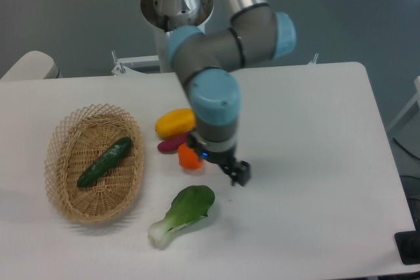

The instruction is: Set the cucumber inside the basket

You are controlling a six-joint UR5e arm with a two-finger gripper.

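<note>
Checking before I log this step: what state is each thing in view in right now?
cucumber: lying loose in the basket, tilted along it.
basket: upright on the table, holding only the cucumber.
gripper: over bare table beside the leafy green, holding nothing; fingers too small to tell.
leafy green: lying flat on the table.

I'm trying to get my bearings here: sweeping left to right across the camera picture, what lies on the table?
basket holding the cucumber → leafy green vegetable → the arm's gripper. The yellow, purple and orange items overlap the leafy one sideways, so I leave them out.
</note>
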